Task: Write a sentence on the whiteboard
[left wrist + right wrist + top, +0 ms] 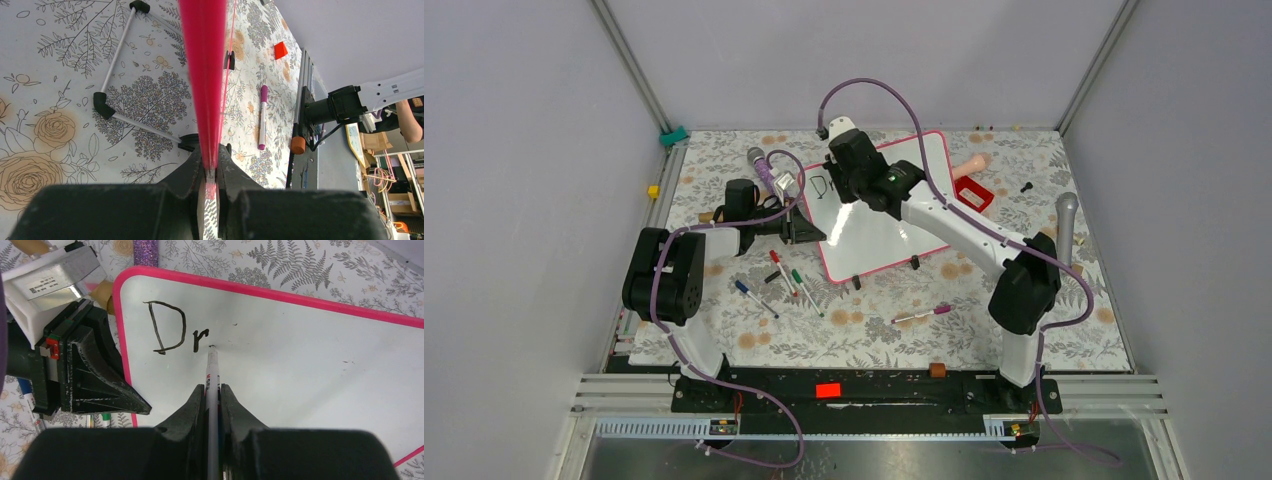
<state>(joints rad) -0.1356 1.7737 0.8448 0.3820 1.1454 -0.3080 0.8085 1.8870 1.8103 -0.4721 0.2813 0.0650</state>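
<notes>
The whiteboard, white with a pink-red frame, lies tilted at mid-table. My left gripper is shut on its left frame edge; the wrist view shows the jaws pinching the pink rim. My right gripper is shut on a white marker, hovering over the board's upper left. The marker's tip touches the board just right of the black letters "Dr", the only part of the sentence that shows. The left gripper's fingers sit at the board's left edge.
Loose markers lie on the floral cloth: red, green, blue, purple. A small red frame block sits right of the board. A purple microphone lies at the back left, a grey one at the right.
</notes>
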